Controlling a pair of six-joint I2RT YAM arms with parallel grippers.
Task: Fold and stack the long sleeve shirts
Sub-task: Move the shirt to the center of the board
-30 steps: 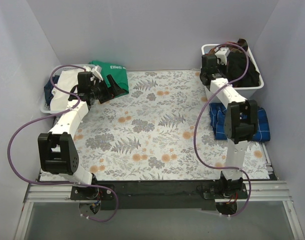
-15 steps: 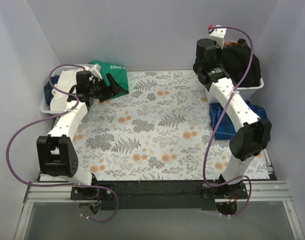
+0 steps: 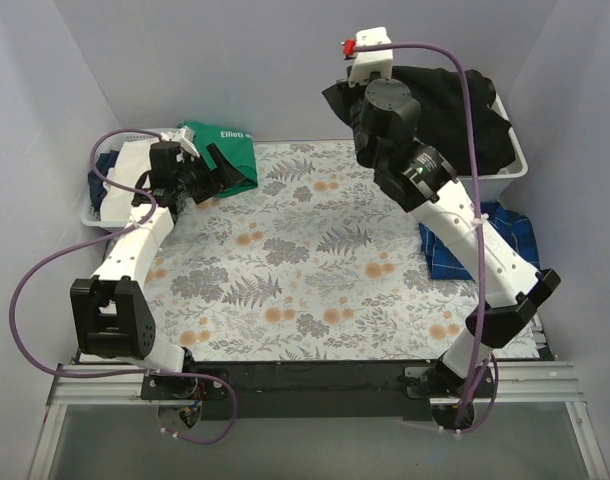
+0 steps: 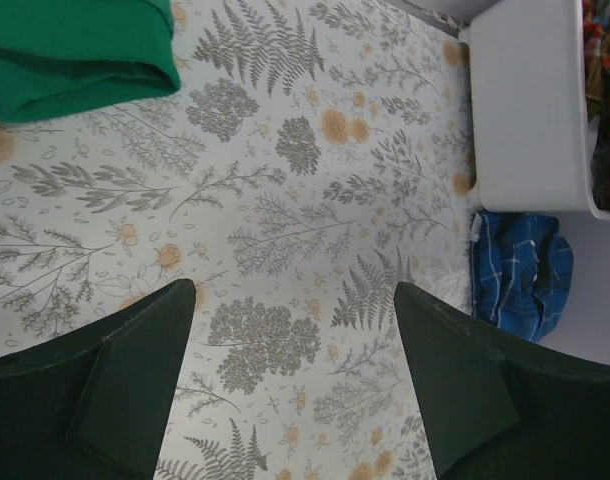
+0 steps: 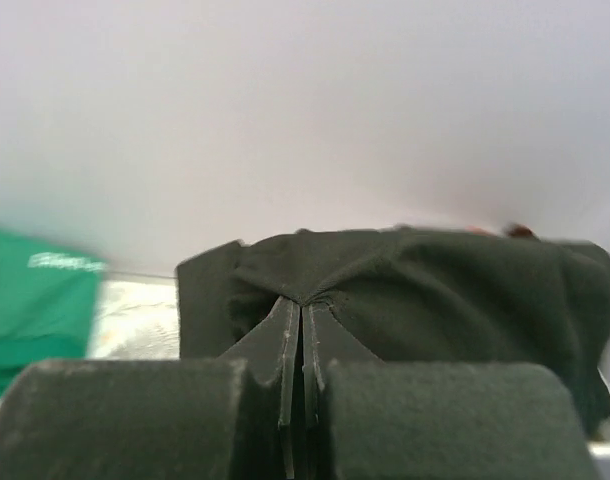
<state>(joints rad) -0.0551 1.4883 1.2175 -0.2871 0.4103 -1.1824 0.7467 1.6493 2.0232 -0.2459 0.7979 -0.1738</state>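
One black shirt [image 5: 425,285] clamped in the shut right gripper [image 5: 293,318], held up over the white basket [image 3: 513,168], far right. Blue plaid shirt [image 3: 437,250] folded on table [image 3: 285,260] beside the basket. Left gripper [image 4: 295,305] spread wide near green top [image 3: 230,150].

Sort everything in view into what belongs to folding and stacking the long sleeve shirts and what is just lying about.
Job: black shirt, clamped in the right gripper; blue plaid shirt; white bin of clothes.
Lying about: green top with white lettering; left basket of white and blue clothes.
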